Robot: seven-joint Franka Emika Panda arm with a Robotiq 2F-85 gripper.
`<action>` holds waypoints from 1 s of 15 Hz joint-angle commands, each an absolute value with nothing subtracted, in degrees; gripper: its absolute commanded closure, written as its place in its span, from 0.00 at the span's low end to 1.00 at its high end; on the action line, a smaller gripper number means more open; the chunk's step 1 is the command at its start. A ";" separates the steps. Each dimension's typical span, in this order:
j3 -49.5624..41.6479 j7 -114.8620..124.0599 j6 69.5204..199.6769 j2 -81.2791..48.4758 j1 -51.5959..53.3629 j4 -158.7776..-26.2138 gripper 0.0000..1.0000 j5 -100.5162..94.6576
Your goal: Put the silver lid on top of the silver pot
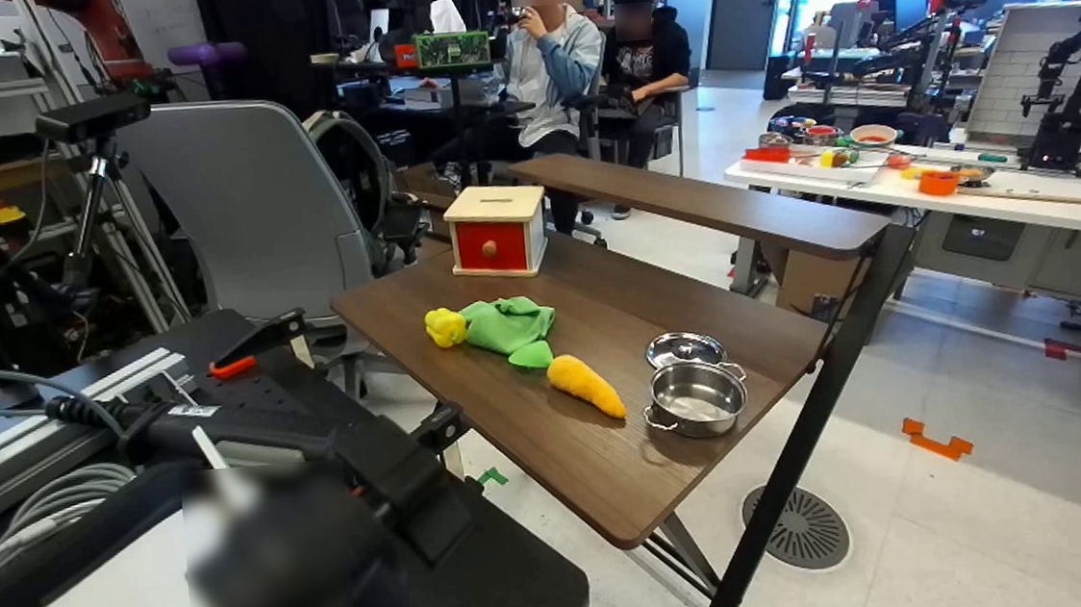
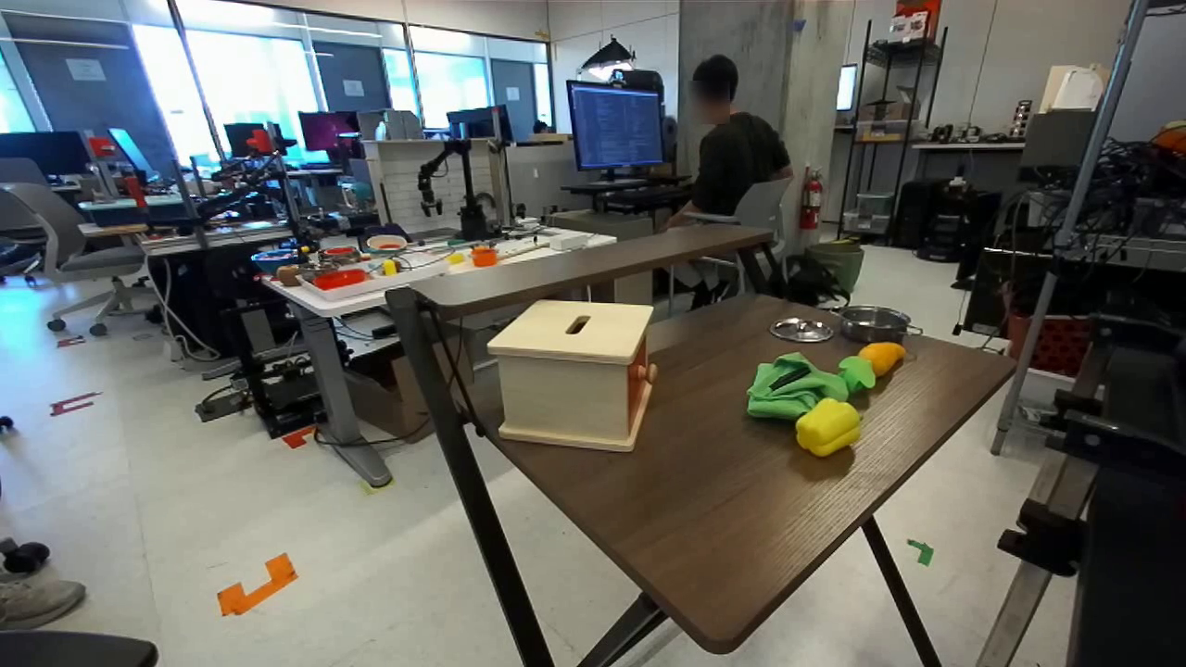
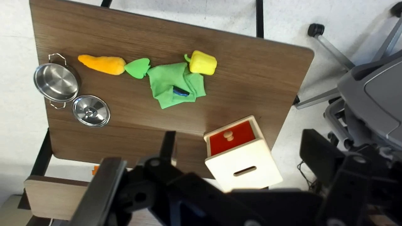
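The silver lid (image 3: 91, 111) lies flat on the brown table, knob up, close beside the silver pot (image 3: 56, 82). I cannot tell whether their edges touch. The pot stands upright and open, its hollow bare, near a table corner. In both exterior views the lid (image 1: 681, 346) (image 2: 801, 330) is beside the pot (image 1: 702, 418) (image 2: 874, 326). In the wrist view my gripper (image 3: 240, 141) is open, its fingers wide apart with nothing between them. It is high above the table, well away from lid and pot. I cannot make it out in the exterior views.
A wooden box (image 3: 245, 160) with a red drawer stands on the table (image 3: 150, 122). An orange carrot (image 3: 103, 64), a green leaf-shaped toy (image 3: 137, 68), a green cloth (image 3: 169, 81) with a dark blue item on it and a yellow pepper (image 3: 203, 62) lie in a row. A raised shelf (image 1: 687, 200) edges the table.
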State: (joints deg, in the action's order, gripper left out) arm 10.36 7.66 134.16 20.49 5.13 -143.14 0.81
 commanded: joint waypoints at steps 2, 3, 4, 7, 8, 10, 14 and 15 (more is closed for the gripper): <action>6.42 7.79 143.24 4.13 1.08 -133.99 0.00 -1.71; 5.53 7.89 143.73 0.67 0.57 -131.60 0.00 -1.57; 4.59 8.19 144.29 -2.87 0.04 -129.34 0.00 -1.66; 1.82 7.39 144.87 -13.74 -0.58 -121.61 0.00 -0.79; 1.01 7.24 145.18 -17.46 -0.69 -119.15 0.00 -0.75; -0.24 6.92 145.00 -23.94 -0.92 -114.57 0.00 -0.36; -1.99 6.00 144.42 -34.71 -1.96 -106.94 0.00 0.05; -2.61 6.60 144.48 -37.07 -1.99 -105.05 0.00 -0.02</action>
